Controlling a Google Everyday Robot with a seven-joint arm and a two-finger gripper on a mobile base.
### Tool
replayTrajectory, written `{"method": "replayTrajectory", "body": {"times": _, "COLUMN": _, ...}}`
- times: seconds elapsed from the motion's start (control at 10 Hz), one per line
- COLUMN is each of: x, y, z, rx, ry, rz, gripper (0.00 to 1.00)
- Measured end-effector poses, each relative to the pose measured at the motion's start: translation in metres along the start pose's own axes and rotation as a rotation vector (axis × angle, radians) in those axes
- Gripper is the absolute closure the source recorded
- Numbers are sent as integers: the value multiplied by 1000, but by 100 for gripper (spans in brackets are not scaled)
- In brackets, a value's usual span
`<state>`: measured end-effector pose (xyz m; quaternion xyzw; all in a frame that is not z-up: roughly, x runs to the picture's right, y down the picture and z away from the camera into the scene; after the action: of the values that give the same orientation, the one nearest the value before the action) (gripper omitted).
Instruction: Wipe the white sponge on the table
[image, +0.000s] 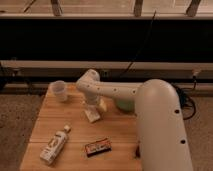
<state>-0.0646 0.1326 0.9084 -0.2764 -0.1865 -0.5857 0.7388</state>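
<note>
Closest to me, a white plastic bottle (54, 145) with a printed label lies on its side near the front left of the counter (55, 117), a pale brown wooden butcher-block top with long plank strips. Just to its right lies a flat, dark, rectangular packet (97, 147), set slightly askew.

The smooth, rounded white shell of the arm (155, 115) rises on the right and reaches left across the middle. Its hand (92, 111) points straight down. Right under it, on the wood at mid-counter, sits the white sponge (93, 119), a small, soft-looking off-white block. I cannot tell whether the hand is pinching the sponge or only meeting it.

Farther back, a small white cup (60, 90) stands upright at the left rear corner. A rounded green bowl (124, 105) shows partly behind the arm. Beyond the counter, a pale rail (50, 64) runs across a dark wall.
</note>
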Motion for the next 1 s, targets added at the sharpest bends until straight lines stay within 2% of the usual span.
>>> {"method": "replayTrajectory", "body": {"times": 0.3, "x": -4, "y": 3, "z": 10, "rx": -10, "ry": -30, "rz": 5, "gripper": 20}}
{"method": "replayTrajectory", "body": {"times": 0.6, "x": -8, "y": 2, "z": 10, "rx": -16, "ry": -34, "rz": -4, "gripper": 21}}
{"method": "replayTrajectory", "body": {"times": 0.9, "x": -17, "y": -2, "z": 4, "rx": -18, "ry": -22, "rz": -21, "gripper": 44}}
{"method": "replayTrajectory", "body": {"times": 1.0, "x": -20, "y": -4, "z": 0, "rx": -6, "ry": -16, "rz": -18, "gripper": 56}}
